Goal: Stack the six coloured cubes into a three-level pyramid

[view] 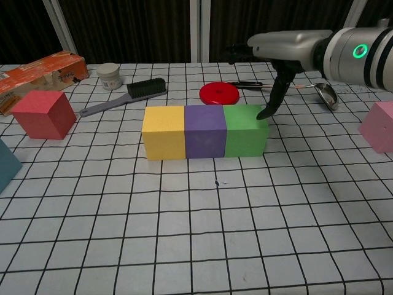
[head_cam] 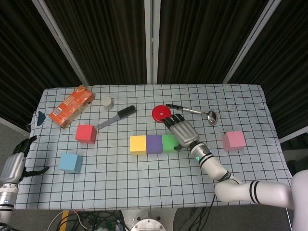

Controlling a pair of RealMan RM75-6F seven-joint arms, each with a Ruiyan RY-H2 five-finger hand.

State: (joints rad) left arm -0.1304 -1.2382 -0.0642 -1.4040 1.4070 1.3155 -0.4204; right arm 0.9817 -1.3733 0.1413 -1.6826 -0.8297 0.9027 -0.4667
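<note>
Near the tabletop's middle, yellow cube (view: 163, 132), purple cube (view: 205, 131) and green cube (view: 245, 129) touch in a row; right hand (view: 283, 51) hovers above the green one, fingers spread, holding nothing. Left hand (head_cam: 14, 166) hangs off the left edge, empty, fingers apart.

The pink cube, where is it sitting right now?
In the head view the pink cube sits alone on the table's right side, to the right of the right hand and the row ending in the green cube.

An orange box (head_cam: 71, 106), small jar (head_cam: 106, 101), brush (head_cam: 117, 117), red disc (head_cam: 161, 113) and ladle (head_cam: 195, 112) lie on the checked table (head_cam: 144, 183).
</note>
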